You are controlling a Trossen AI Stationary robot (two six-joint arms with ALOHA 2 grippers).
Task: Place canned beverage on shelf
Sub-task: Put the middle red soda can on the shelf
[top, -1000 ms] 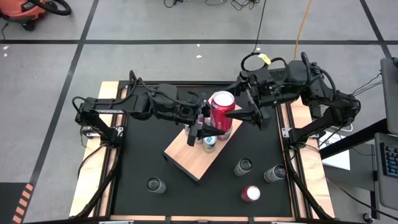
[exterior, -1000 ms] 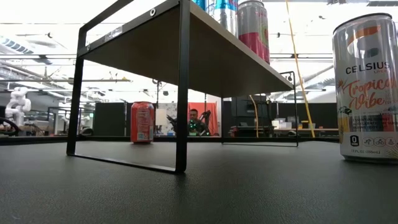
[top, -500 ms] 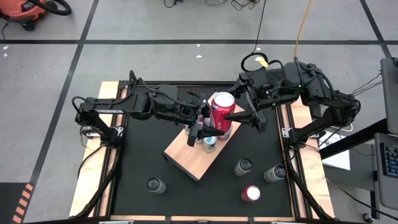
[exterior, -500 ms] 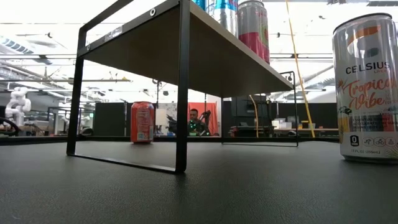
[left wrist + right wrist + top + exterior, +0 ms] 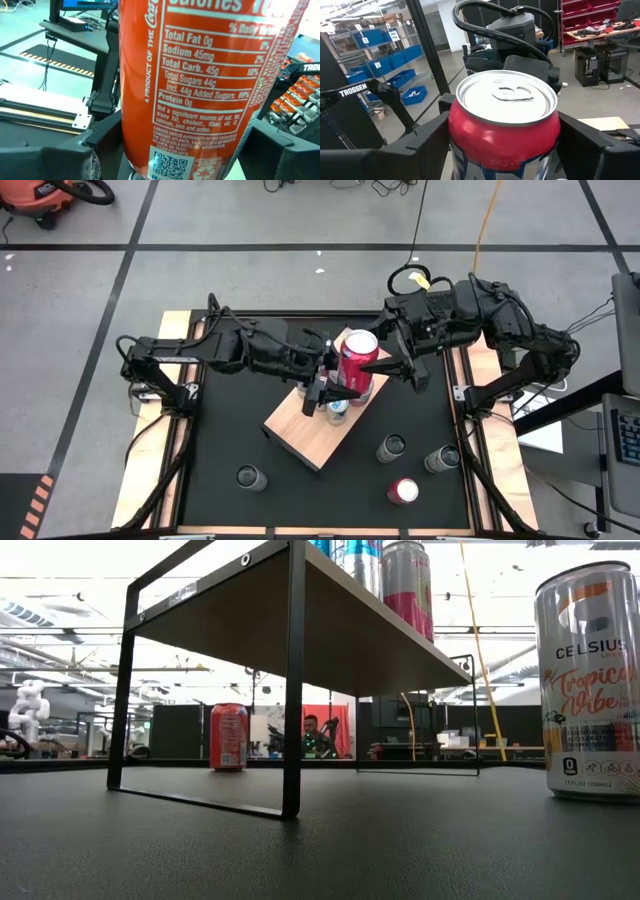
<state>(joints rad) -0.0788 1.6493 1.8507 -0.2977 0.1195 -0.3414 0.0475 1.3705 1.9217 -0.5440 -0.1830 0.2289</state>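
**Red can between both grippers over the shelf's upper-right end**

In the high view I have the red can [image 5: 357, 352] just right of centre frame, over the upper-right end of the shelf [image 5: 310, 430], the tan board that sits slantwise on the black table [image 5: 230, 420]. The can looks bigger than every other can down there. I can't tell from above whether its base touches the board.

The left gripper [image 5: 330, 380] reaches in from the left of the frame and pinches the can. In the left wrist view the label fills the picture, with a dark finger [image 5: 90, 150] hard against each side of it.

The right gripper [image 5: 380, 365] comes in from the upper right and has the same can between its fingers [image 5: 427, 142]. In the right wrist view the silver lid sits dead centre (the left arm's wrist shows just behind it). I cannot tell whether those fingers are pressing the can or only flanking it.

Another can [image 5: 338, 408] stands on the shelf just below the red one. Four loose cans stand on the table in the lower part of the high view: one at lower left [image 5: 250, 477] and three at lower right, the lowest of them red-topped [image 5: 403, 491]. In the low view a Celsius can [image 5: 590, 690] stands at the right edge.
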